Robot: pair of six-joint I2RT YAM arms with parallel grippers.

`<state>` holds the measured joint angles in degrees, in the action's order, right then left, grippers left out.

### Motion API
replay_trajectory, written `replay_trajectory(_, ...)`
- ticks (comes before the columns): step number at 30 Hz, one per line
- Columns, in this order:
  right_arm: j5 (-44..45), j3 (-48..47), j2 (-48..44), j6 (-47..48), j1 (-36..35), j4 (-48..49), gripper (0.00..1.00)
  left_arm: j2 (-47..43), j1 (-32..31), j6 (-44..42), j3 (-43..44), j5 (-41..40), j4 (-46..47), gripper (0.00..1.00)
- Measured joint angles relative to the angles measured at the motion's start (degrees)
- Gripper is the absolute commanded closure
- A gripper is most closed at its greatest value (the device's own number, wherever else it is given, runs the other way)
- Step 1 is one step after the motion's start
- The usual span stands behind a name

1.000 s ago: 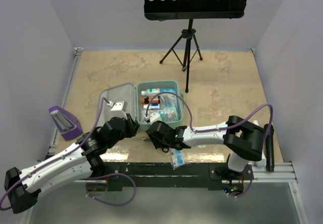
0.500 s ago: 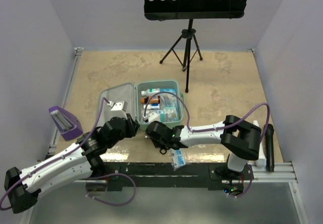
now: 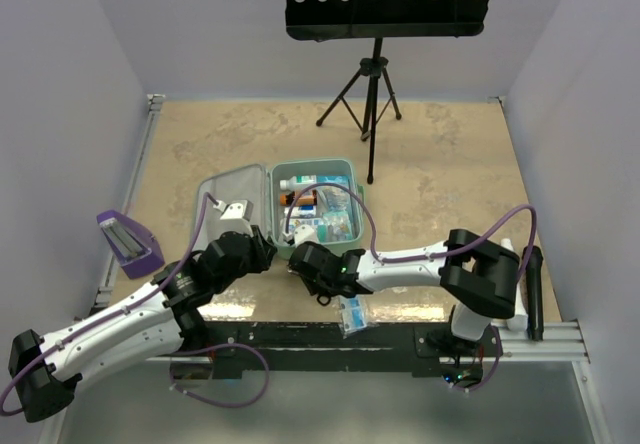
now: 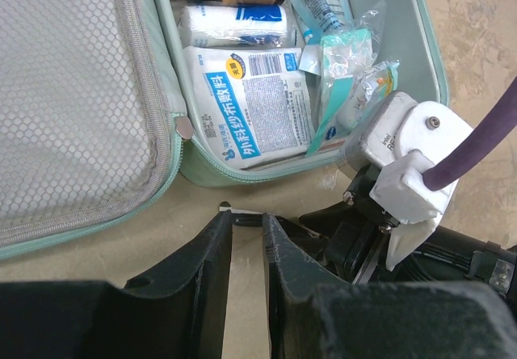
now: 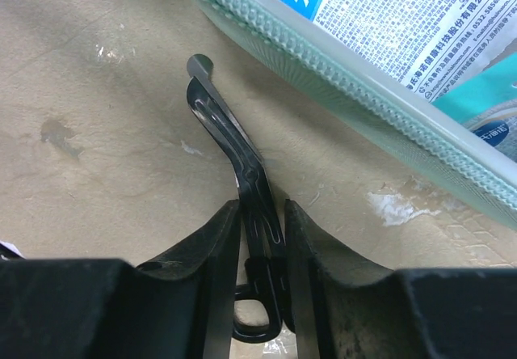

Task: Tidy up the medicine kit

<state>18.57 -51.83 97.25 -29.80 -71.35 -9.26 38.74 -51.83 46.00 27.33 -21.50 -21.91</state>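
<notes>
Gripping black bent metal scissors (image 5: 234,141) lying on the beige tabletop (image 5: 97,133), just beside the open mint-green soft medicine kit (image 3: 225,182) at mid-table.
Your right gripper (image 5: 260,213) is closing on their thin shank, so a crooked lift could twist them loose. Your left gripper (image 4: 246,220) hovers nearby, and I cannot tell whether it holds anything.

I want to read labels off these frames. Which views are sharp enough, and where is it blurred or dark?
Top external: even, soft light, but the medicine kit labels are too small. Left wrist: white packet print is sharp; left fingers dark and soft. Right wrist: packet print crisp, black tool sharp, right fingers shadowed.
</notes>
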Motion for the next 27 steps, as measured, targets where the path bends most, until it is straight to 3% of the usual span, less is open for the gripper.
replay_trajectory(12,1.01,-1.2,0.63,-0.24,-0.85,-1.81,0.83,0.07,0.0,0.0,0.0,0.0,0.02,0.73)
replay_trajectory(27,1.46,-3.45,0.5,-0.59,-2.1,-8.07,0.86,-0.02,0.0,0.0,0.0,0.0,0.02,0.72)
